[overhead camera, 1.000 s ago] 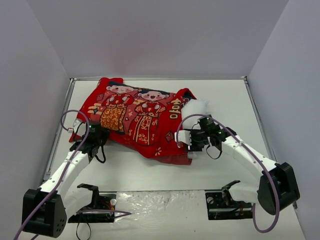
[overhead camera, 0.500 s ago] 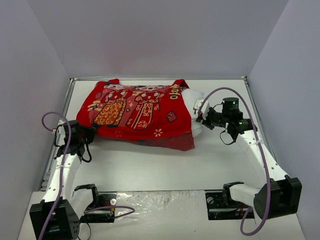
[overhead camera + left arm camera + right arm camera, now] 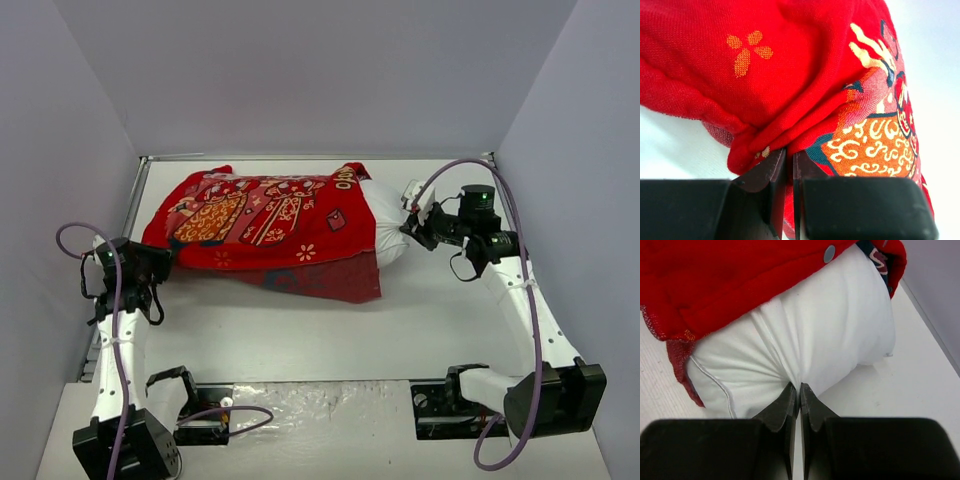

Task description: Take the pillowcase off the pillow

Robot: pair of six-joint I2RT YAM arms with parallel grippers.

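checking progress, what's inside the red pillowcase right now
The white pillow: its right end sticks out of the pillowcase opening, pinched by the right end effector. The rest is covered by red fabric, so how far in it reaches cannot be seen.

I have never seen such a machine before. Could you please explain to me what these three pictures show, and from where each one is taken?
The machine is two small robot arms fixed at the near edge of a white table. Each arm ends in a gripper with two fingers. The wide picture comes from a fixed camera above and behind the arms. The two close pictures come from cameras on the wrists, so each shows its own black gripper at the bottom. On the table lies a white pillow, mostly inside a red pillowcase printed with cartoon figures. The left gripper is shut on a corner of the pillowcase. The right gripper is shut on the bare end of the pillow that sticks out.
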